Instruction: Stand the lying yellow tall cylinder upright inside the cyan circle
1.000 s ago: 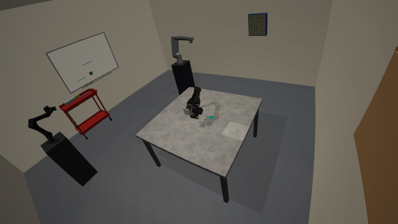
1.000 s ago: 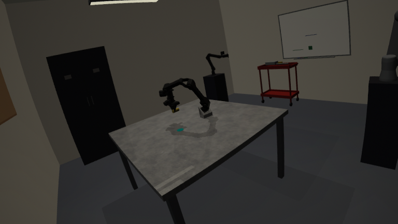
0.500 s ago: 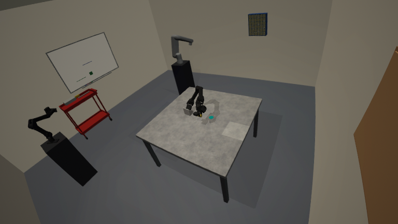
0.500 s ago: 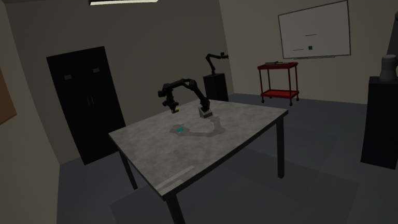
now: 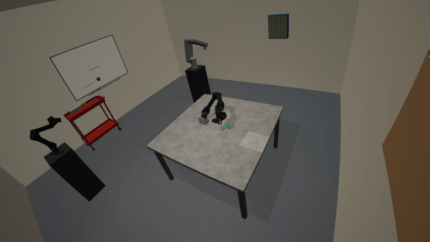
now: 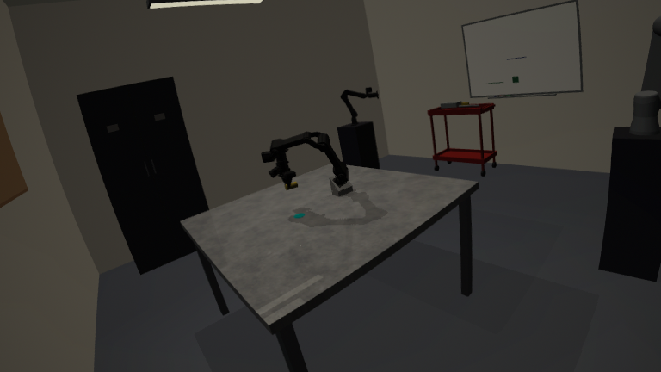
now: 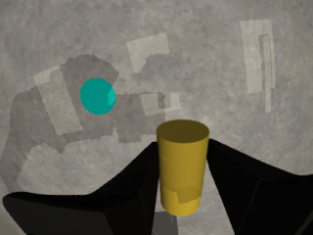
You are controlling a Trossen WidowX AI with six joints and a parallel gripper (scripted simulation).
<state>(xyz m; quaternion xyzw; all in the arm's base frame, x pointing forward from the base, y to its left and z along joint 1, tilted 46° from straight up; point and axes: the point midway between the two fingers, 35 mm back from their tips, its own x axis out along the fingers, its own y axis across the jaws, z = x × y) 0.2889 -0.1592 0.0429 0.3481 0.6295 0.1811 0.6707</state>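
While pinched mid-length between the jaws, the yellow tall cylinder (image 7: 182,166) seems rigid, smooth, probably light; cyan circle (image 7: 98,96) upper left.
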